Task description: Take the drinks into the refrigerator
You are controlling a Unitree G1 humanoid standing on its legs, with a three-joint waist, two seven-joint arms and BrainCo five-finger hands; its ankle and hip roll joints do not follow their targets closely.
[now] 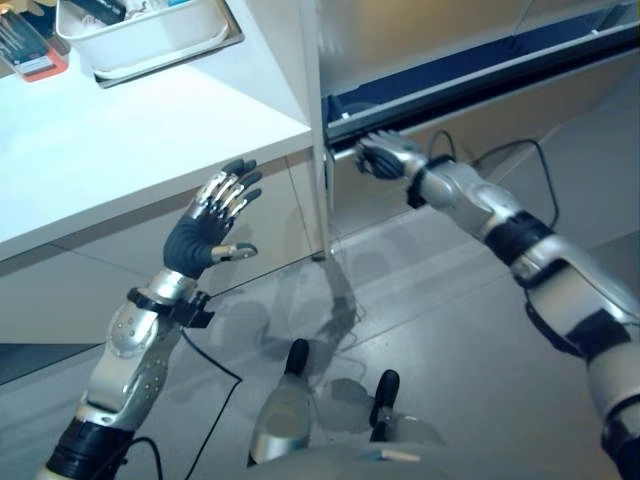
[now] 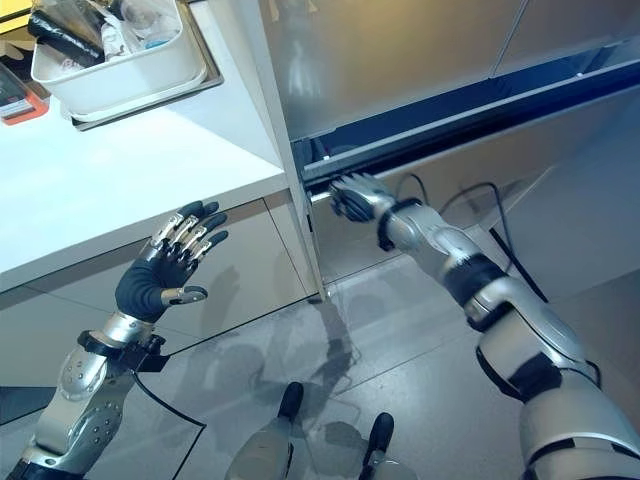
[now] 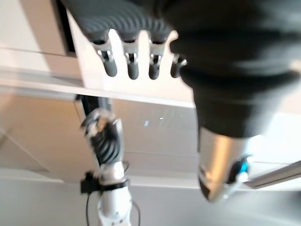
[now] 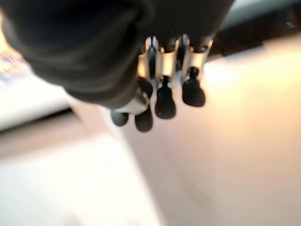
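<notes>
Left eye view shows us facing the refrigerator (image 1: 470,40), its door gap dark beside the white counter (image 1: 120,150). Our right hand (image 1: 380,155) reaches the lower front panel's top edge with curled fingers; whether they grip it, we cannot tell. We judge they may slip off the thin edge. Our left hand (image 1: 205,225) waits in front of the counter edge, fingers spread, holding nothing. Drinks may be in the white tub (image 2: 110,70); we cannot tell. Floor room is wide.
</notes>
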